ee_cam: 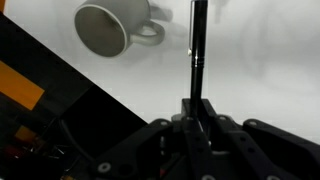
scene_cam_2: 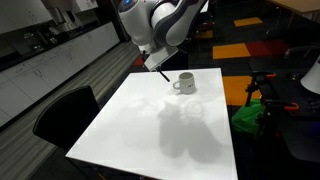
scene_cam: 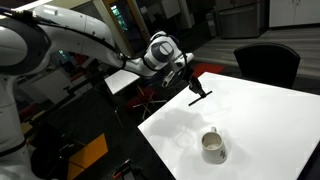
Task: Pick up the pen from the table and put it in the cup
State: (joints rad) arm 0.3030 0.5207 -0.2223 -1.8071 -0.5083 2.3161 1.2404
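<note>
In an exterior view, the white arm [scene_cam: 70, 40] reaches in from the upper left of the frame. The gripper [scene_cam: 196, 88] hangs over the far edge of the table [scene_cam: 270, 130], just above centre. A dark stick slants down out of it: the pen [scene_cam: 200, 92]. Its tip is clear of the tabletop. The cup [scene_cam: 213, 147] stands upright on the table in the lower middle of the frame, well apart from the gripper. A black chair [scene_cam: 265, 62] sits at the upper right.

In an exterior view from the opposite end, the table [scene_cam_2: 150, 140] fills the lower centre. The gripper [scene_cam_2: 160, 67] comes down from the top centre. The pen [scene_cam_2: 163, 73] shows only as a short dark line below it. The cup [scene_cam_2: 185, 83] stands near the table's far edge, just to the right of the gripper, with its handle on its left side.

In the wrist view, the 2 fingers [ee_cam: 175, 125] rise from the bottom centre. The jaws are closed tight on the lower end of the pen [ee_cam: 198, 45], which runs straight up to the top edge of the frame. The cup [ee_cam: 105, 27] is at the upper left with its dark inside showing. Its handle points toward the pen without touching it.
</note>
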